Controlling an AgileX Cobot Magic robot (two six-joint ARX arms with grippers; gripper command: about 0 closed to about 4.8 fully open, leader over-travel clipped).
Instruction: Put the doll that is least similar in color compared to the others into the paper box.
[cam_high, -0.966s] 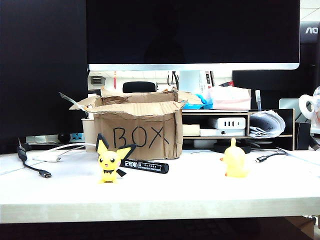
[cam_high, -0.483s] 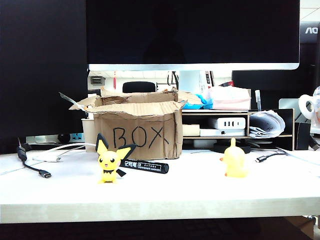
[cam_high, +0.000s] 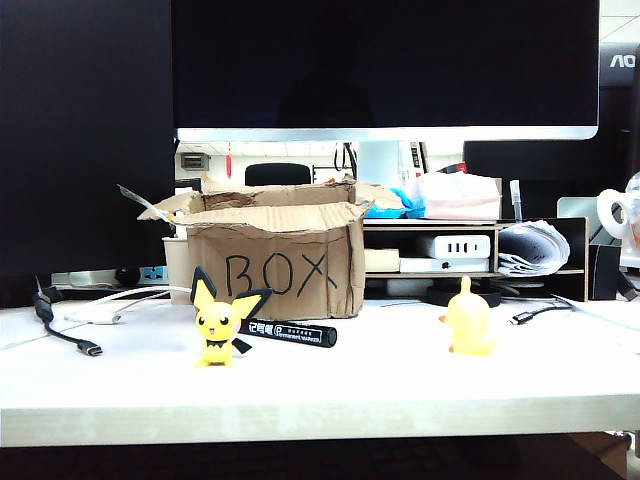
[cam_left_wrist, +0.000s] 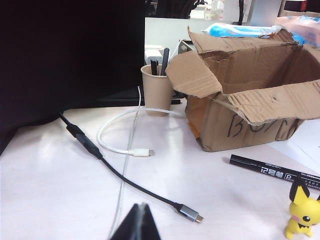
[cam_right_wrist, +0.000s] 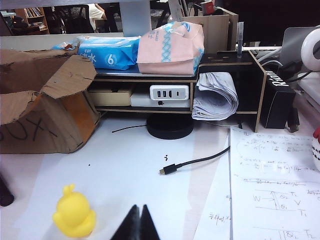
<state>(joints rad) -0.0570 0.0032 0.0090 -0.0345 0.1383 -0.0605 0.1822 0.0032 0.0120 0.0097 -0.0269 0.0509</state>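
You see both the left gripper (cam_left_wrist: 138, 222) and right gripper (cam_right_wrist: 138, 223) pressed together, empty, above the table (cam_high: 400, 385), near the paper box (cam_high: 275, 265).

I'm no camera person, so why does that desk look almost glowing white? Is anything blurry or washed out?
Exterior view: table overexposed, monitor featureless black, paper box lettering sharp. Left wrist view: table glares pinkish; shut left gripper a dark silhouette. Right wrist view: plain yellow doll soft, detail washed out; right gripper dark.
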